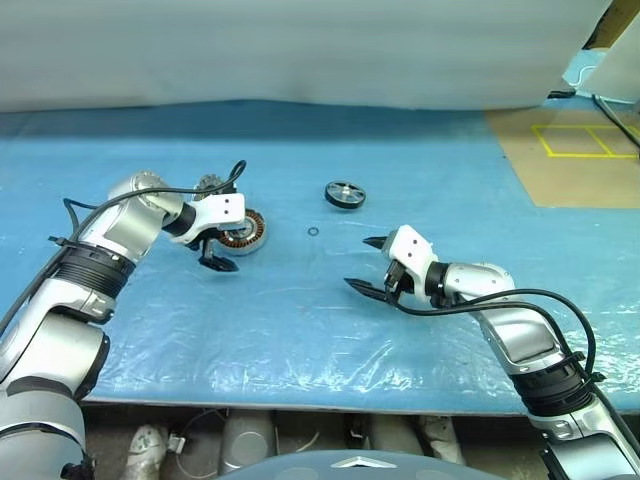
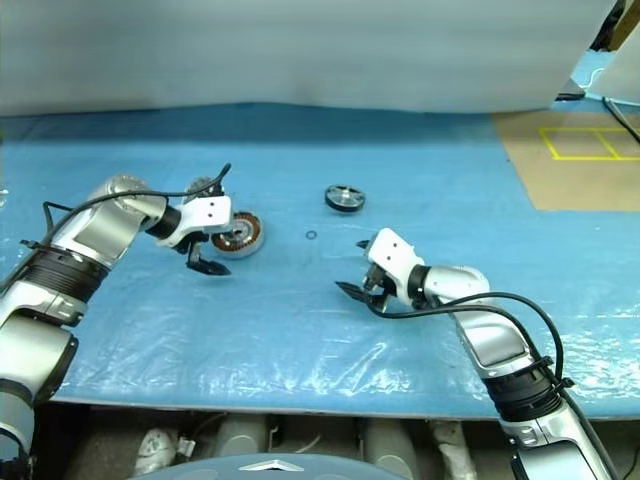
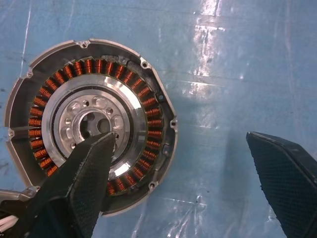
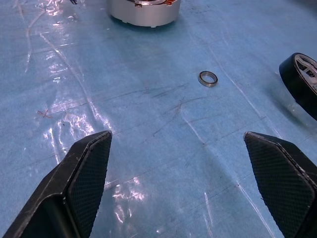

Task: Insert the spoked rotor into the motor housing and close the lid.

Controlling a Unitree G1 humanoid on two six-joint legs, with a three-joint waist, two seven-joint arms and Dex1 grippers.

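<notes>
Motor housing [image 3: 91, 124] lay on blue sheet [image 1: 300, 330], windings up, no rotor inside. Left gripper [image 3: 185, 163] hung above it, jaws wide, empty. Spoked rotor [image 1: 345, 194] lay well right of housing; small ring [image 1: 313, 232] between them. Right gripper [image 1: 368, 264] right of housing, nearer robot, wide, empty.

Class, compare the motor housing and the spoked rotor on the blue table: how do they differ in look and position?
The motor housing is a grey shell ringed with copper-coloured windings; the spoked rotor has a thick black rim and a silvery centre. The housing lies under the open left end effector, while the rotor sits apart with no end effector near it. The housing is on the robot's left; the rotor is nearer the middle, farther back. Both are round and rest on the blue table.
</notes>
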